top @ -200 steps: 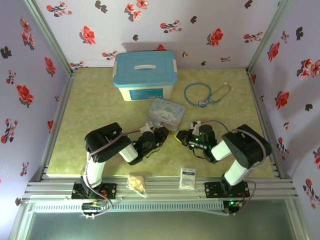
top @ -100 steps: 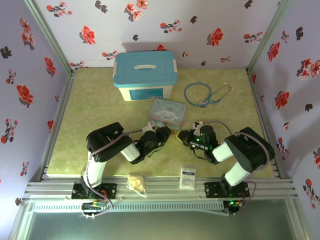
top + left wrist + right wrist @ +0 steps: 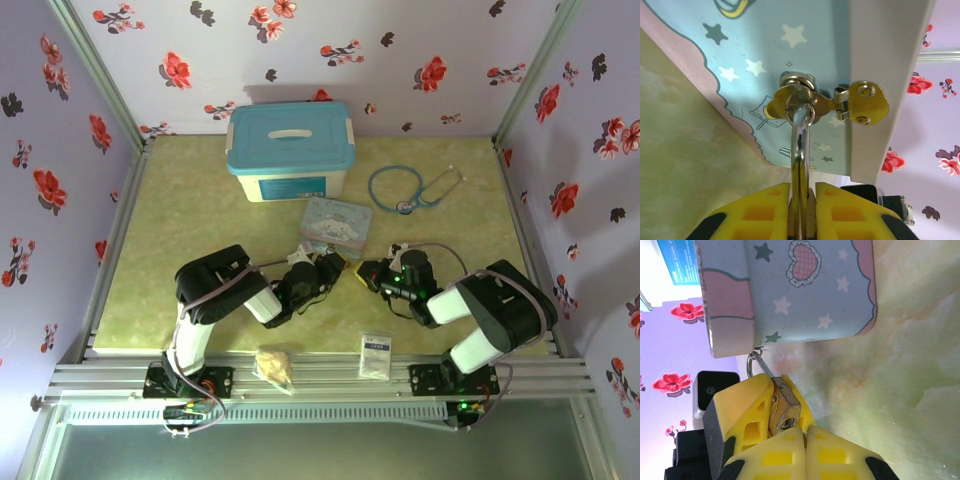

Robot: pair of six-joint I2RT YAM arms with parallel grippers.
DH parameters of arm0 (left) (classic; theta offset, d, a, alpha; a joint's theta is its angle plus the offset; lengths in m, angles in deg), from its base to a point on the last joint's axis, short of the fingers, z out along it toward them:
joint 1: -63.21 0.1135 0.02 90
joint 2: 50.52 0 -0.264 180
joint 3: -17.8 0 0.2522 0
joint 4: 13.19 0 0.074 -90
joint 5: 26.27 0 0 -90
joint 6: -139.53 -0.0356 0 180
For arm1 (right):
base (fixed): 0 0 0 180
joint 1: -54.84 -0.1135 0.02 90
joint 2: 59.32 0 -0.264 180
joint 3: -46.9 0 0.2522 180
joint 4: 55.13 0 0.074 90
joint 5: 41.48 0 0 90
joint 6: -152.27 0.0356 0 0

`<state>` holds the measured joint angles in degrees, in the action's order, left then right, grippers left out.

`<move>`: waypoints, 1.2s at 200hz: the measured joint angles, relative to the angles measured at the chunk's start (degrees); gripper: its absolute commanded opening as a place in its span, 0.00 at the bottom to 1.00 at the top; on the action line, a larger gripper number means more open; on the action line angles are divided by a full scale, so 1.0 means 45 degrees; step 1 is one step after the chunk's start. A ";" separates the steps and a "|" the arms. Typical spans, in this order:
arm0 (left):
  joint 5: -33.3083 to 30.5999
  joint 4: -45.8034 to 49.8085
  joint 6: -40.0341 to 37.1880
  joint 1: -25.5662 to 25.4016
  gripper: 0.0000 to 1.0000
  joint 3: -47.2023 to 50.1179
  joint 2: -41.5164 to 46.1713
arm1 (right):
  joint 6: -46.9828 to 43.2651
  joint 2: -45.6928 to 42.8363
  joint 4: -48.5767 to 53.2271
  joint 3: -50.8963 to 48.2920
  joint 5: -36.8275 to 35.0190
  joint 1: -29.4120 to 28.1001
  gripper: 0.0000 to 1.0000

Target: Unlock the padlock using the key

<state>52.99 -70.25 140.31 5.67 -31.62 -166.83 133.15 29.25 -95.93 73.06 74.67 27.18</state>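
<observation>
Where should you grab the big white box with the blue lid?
Probably the slim pale handle in the middle of the blue lid of the white plastic box, coming straight down from above. The box itself looks too wide for a gripper; the handle lies on top.

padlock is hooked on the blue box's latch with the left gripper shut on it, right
Wrong place: the padlock is hooked on the hasp of the tin, as the left wrist view shows; the left gripper is shut on it.
</observation>
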 measured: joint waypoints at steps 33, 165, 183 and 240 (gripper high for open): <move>0.0005 0.0024 0.0049 -0.0015 0.00 -0.0058 -0.0015 | -0.0185 -0.0418 0.0704 0.0097 -0.0117 -0.0063 0.00; 0.0194 0.0228 0.0092 0.0000 0.00 -0.0126 -0.0034 | -0.1341 -0.0651 0.1535 0.0287 -0.0073 -0.0034 0.00; 0.0189 0.0209 0.0180 0.0000 0.00 -0.0165 -0.0034 | -0.1671 -0.0903 0.1705 0.0291 -0.0340 -0.0189 0.00; 0.0185 0.0141 0.0418 -0.0010 0.00 -0.0199 -0.0034 | -0.1710 -0.1224 0.2064 0.0335 -0.0860 -0.0389 0.00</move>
<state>53.82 -69.62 142.19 5.63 -32.52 -166.98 125.45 23.75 -86.64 74.57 70.81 25.43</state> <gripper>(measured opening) 0.143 0.064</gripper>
